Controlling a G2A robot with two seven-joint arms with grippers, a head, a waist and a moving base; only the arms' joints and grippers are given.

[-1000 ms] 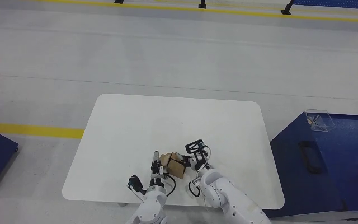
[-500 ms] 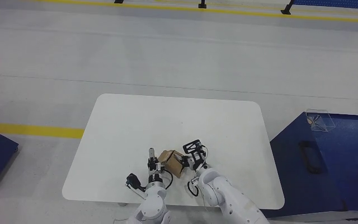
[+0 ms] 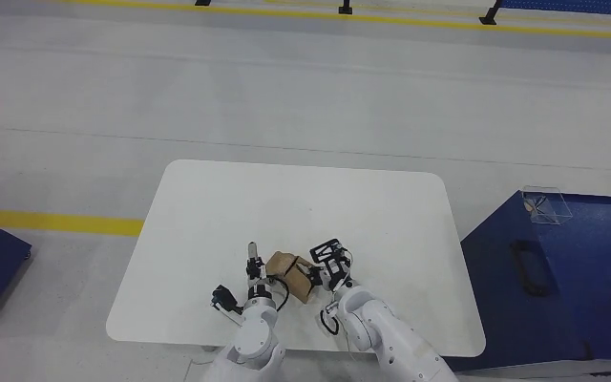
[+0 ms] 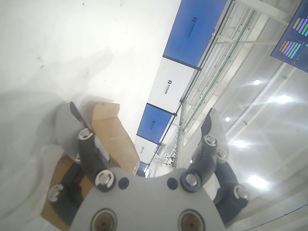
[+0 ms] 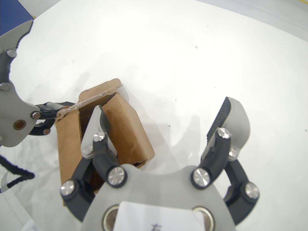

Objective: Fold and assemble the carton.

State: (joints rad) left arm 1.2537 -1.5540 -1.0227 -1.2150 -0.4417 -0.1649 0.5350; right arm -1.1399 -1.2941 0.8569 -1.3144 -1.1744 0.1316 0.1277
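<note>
carton (image 3: 291,274) flanked: left hand (image 4: 142,108) wide open, finger against it; right hand (image 5: 163,104) wide open, finger inside.

The carton (image 3: 289,275) sits on the bench (image 3: 286,201), near its front edge and about midway across. The left pincer (image 3: 253,260) is hard against the carton's left side and the right pincer (image 3: 327,256) is on its right, so the carton lies between the two. One right finger (image 5: 96,121) is tucked between the carton's panels, the other out over bare bench.
</note>
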